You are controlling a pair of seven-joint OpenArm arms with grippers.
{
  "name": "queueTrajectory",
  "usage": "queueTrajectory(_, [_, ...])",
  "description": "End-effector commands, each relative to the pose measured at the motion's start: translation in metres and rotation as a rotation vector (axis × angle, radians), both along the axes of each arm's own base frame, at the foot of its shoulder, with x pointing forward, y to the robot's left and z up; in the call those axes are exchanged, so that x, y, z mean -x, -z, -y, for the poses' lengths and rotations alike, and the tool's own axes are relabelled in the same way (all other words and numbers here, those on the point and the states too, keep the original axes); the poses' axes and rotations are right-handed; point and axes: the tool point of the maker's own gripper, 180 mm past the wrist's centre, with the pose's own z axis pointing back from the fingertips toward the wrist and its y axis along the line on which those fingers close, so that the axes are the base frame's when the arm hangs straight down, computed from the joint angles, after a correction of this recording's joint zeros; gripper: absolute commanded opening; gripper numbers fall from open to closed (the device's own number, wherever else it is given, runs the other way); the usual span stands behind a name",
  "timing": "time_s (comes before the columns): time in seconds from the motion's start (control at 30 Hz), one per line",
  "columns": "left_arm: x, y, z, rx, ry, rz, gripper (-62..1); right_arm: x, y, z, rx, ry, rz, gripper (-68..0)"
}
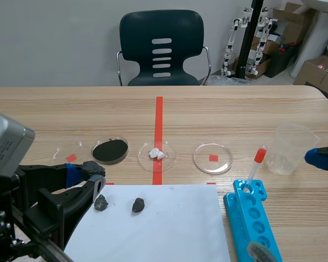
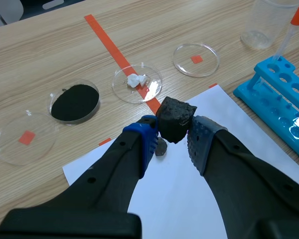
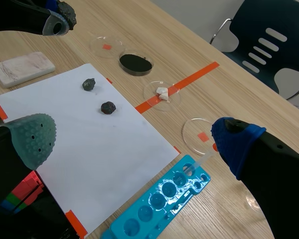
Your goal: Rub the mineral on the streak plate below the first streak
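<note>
The left end effector (image 2: 172, 142) pinches the dark mineral (image 2: 175, 118), held above the white paper (image 2: 189, 199) and not touching the streak plate (image 3: 22, 69) on the bench (image 1: 235, 109) beside that paper, so pickup looks done and the rubbing not yet begun; the right end effector (image 3: 134, 139) hangs spread.

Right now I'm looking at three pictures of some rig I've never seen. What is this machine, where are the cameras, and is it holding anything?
It is a robot with two black arms at a wooden table. One picture looks out from between the arms; the other two come from a camera on each wrist. The left tool is shut on a dark mineral. The right tool is open, holding nothing. On the table are a white sheet with a loose rock and a second rock, a dish of black powder, a blue rack, a plastic cup and a white streak plate.
</note>
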Motion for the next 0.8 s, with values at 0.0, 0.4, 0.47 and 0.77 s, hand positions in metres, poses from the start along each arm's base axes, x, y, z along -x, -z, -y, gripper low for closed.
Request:
queueTrajectory(0.0, [-0.001, -0.009, 0.003, 0.020, 0.005, 0.026, -52.4, -0.001, -0.005, -0.002, -0.014, -0.009, 0.013, 0.4])
queueTrajectory(0.4, [-0.003, -0.009, 0.001, 0.019, -0.012, 0.029, -52.4, -0.001, -0.005, -0.002, -0.014, -0.009, 0.013, 0.4])
queueTrajectory(0.47, [-0.004, -0.009, 0.001, 0.018, -0.012, 0.029, -52.4, -0.001, -0.005, -0.002, -0.014, -0.009, 0.013, 0.4])
queueTrajectory(0.77, [0.002, 0.040, -0.034, -0.181, -0.143, -0.220, -52.4, -0.001, -0.005, -0.002, -0.014, -0.009, 0.013, 0.4])
